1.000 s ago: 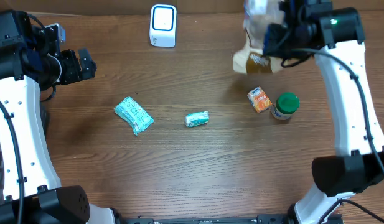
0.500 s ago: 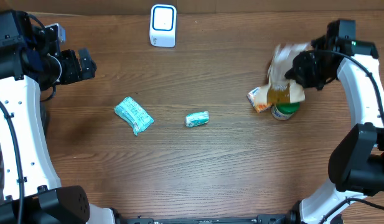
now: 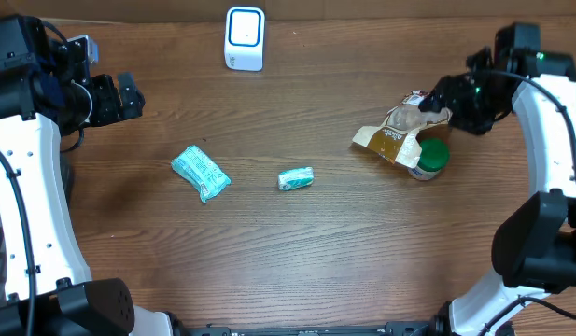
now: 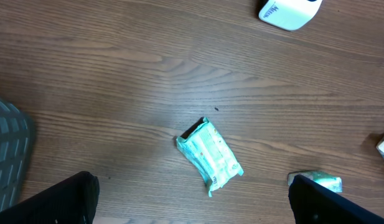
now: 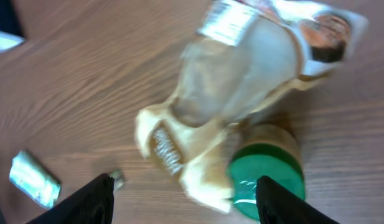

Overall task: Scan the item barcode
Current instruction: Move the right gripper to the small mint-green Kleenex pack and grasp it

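As the right tool (image 5: 182,200) gapes, the bag (image 3: 392,135) apparently overlaps the jar (image 3: 429,159).

left hand (image 3: 132,94) — jaws wide, far left | right hand (image 3: 443,97) — jaws apart

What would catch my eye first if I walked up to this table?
Probably the crumpled snack bag on the right, draped partly over a green-lidded jar, with the right arm's fingers open close by. After that, a large teal packet and a small teal packet mid-table, and the white scanner at the far edge.
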